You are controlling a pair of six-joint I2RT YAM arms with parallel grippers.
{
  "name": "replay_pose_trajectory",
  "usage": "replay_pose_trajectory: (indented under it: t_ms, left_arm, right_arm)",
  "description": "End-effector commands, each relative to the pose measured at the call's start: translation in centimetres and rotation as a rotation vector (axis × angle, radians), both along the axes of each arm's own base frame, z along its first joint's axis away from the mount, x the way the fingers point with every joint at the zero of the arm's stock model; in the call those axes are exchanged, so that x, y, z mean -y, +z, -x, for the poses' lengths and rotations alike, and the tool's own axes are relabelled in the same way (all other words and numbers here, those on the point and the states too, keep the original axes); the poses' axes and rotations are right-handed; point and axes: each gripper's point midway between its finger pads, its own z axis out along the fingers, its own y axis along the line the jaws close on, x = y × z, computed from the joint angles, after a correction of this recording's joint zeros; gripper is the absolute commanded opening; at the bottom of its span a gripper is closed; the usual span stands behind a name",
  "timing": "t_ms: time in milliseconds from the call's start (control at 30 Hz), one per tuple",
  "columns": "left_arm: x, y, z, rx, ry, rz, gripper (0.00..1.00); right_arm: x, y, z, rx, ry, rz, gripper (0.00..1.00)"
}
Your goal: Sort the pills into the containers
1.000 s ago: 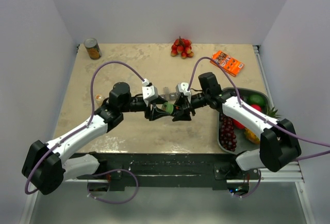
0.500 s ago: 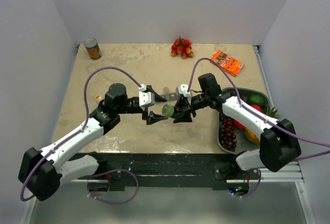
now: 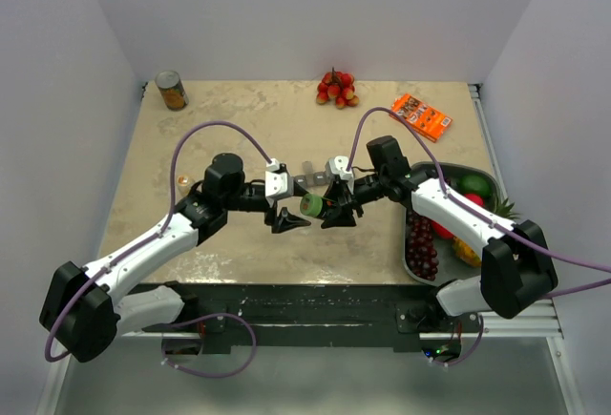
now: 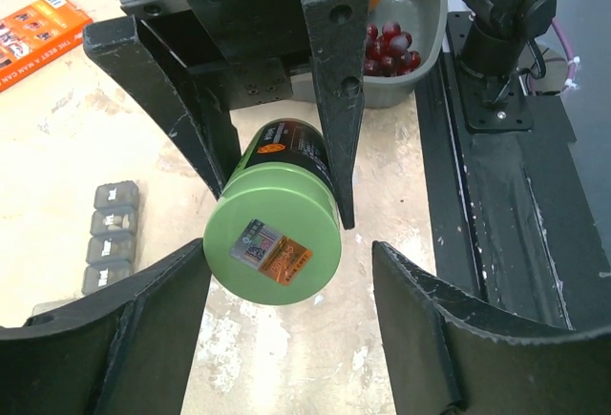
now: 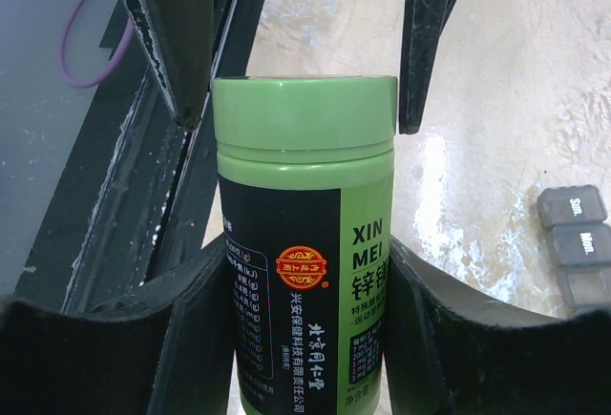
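A green bottle (image 5: 305, 243) with a green cap (image 4: 272, 248) and a black label hangs above the table, and my right gripper (image 5: 305, 286) is shut on its body. The cap is on the bottle. My left gripper (image 4: 289, 267) stands open around the cap end, its fingers (image 4: 105, 339) clear of the cap on both sides. In the top view the left gripper (image 3: 286, 217) sits just left of the bottle (image 3: 310, 205). The containers (image 4: 110, 238), a dark-grey strip of small lidded compartments, lie on the table behind the bottle. The pills are out of view.
An orange-labelled tin can (image 3: 172, 91) stands at the far left corner. A bunch of red fruit (image 3: 336, 88) lies at the back and an orange box (image 3: 420, 116) at the back right. A grey bowl (image 4: 425, 52) of grapes and other fruit sits by the right arm.
My left gripper has opened off the bottle's cap end. The right gripper and the bottle have stayed put.
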Motion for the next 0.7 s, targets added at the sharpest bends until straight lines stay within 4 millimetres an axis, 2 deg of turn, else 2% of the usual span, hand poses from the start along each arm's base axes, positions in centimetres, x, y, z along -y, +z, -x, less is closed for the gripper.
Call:
replay_pose_trajectory:
  t_ms: [0, 167, 267, 367, 400, 500, 567, 600, 667]
  left_arm:
    - [0.8, 3.4, -0.5, 0.078, -0.015, 0.082, 0.72]
    - [0.7, 3.6, -0.5, 0.074, -0.006, 0.099, 0.71]
    - [0.9, 3.4, -0.5, 0.057, -0.005, 0.096, 0.67]
    - [0.9, 3.2, -0.5, 0.042, -0.008, 0.094, 0.48]
    - [1.0, 3.1, -0.6, 0.028, -0.007, 0.091, 0.32]
    - [0.9, 2.9, -0.6, -0.029, 0.014, 0.089, 0.0]
    - [0.8, 2.6, -0.8, -0.087, 0.061, 0.084, 0.0]
    - [0.8, 2.7, -0.7, -0.172, 0.095, 0.092, 0.0]
    - [0.3, 2.4, -2.1, -0.299, 0.233, 0.091, 0.0]
  right_arm:
    - [-0.6, 1.8, -0.2, 0.052, 0.032, -0.049, 0.0]
    - [-0.6, 1.9, -0.2, 0.053, 0.034, -0.049, 0.0]
    - [-0.6, 1.8, -0.2, 0.052, 0.033, -0.048, 0.0]
    - [-0.6, 1.8, -0.2, 0.053, 0.031, -0.047, 0.0]
    - [-0.6, 1.8, -0.3, 0.054, 0.029, -0.046, 0.0]
    - [-0.6, 1.8, -0.4, 0.057, 0.026, -0.043, 0.0]
    - [-0.5, 1.7, -0.7, 0.063, 0.012, -0.036, 0.0]
    - [-0.5, 1.7, -0.8, 0.063, 0.005, -0.032, 0.0]
    - [-0.4, 1.6, -1.4, 0.078, -0.023, -0.02, 0.0]
